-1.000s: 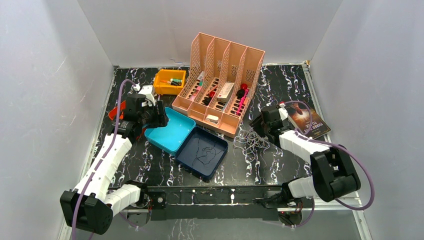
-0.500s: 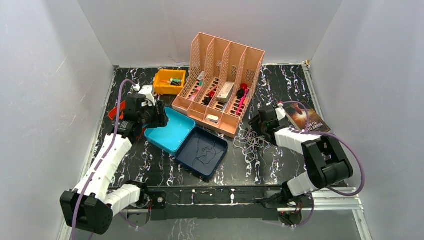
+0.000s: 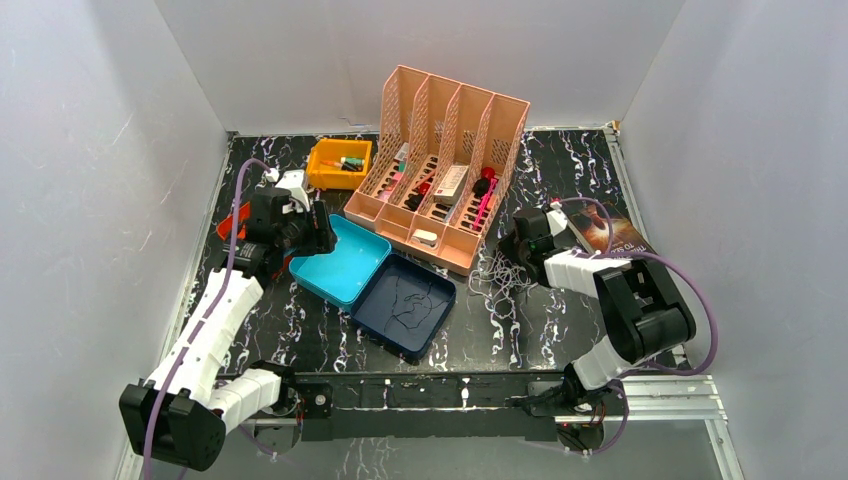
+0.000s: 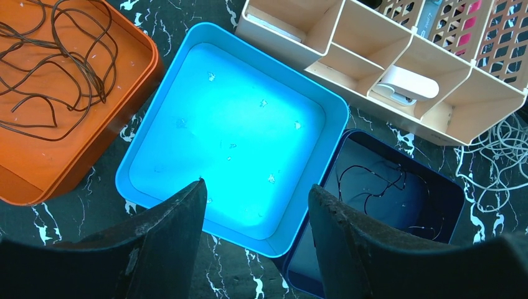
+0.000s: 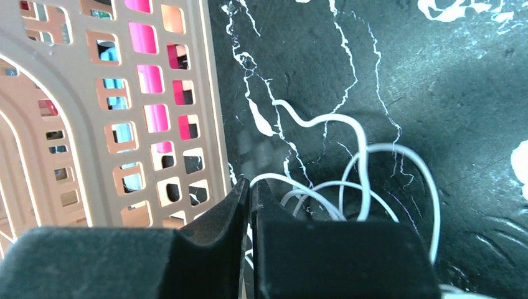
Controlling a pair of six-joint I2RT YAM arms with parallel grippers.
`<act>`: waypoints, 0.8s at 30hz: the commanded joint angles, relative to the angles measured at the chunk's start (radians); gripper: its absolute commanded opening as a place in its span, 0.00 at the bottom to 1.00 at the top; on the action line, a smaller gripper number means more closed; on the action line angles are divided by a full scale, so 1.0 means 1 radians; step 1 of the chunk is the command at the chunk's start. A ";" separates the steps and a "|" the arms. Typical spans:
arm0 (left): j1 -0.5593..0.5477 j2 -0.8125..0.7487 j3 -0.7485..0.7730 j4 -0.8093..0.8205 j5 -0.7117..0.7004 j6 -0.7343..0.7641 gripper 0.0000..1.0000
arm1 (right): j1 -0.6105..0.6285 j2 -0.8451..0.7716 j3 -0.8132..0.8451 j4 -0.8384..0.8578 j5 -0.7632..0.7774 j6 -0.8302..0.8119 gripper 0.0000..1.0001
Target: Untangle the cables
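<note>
White cables [image 3: 498, 283]: a loose curly heap on the counter [image 3: 560, 170], right of centre, just off the organiser's [image 3: 505, 140] near right corner. They are not yet in any tray. In the wrist view the loops lie flat and are threaded through one another.

Right claw [image 3: 512, 250] is low at the heap's far edge, beside the organiser wall. Its jaws are pressed almost together, and a white strand runs into the slit between them. This reads as a pinch on one strand (past the tips the hold is hidden). The rest of the heap lies just ahead of the tips, touching them.

Dark cables [image 3: 410, 300] sit in the navy tray [image 3: 385, 322], near the middle of the counter. Brown cables [image 4: 56, 56] sit in the orange tray [image 4: 134, 81], toward the left edge. Judgement: the trays sort strands by colour. The blue tray [image 4: 236, 124] between them holds only specks, so it is probably meant for white.

Left claw [image 4: 256, 187] is spread and holds nothing. It hangs over the blue tray's near rim, well apart from the heap (likely parked there to take a strand).

Next move, as a judgement: a slow lift, so that one strand slides free. The risk is that the whole knot rises with it.
</note>
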 commanded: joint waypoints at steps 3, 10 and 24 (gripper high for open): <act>-0.004 -0.026 0.034 -0.025 0.013 -0.005 0.60 | -0.002 -0.069 0.026 0.064 0.021 -0.067 0.04; -0.004 -0.013 0.046 -0.023 0.026 -0.004 0.60 | -0.002 -0.261 0.008 -0.038 0.001 -0.159 0.00; -0.107 -0.032 0.069 0.090 0.121 -0.029 0.60 | -0.003 -0.696 0.011 -0.361 -0.261 -0.442 0.00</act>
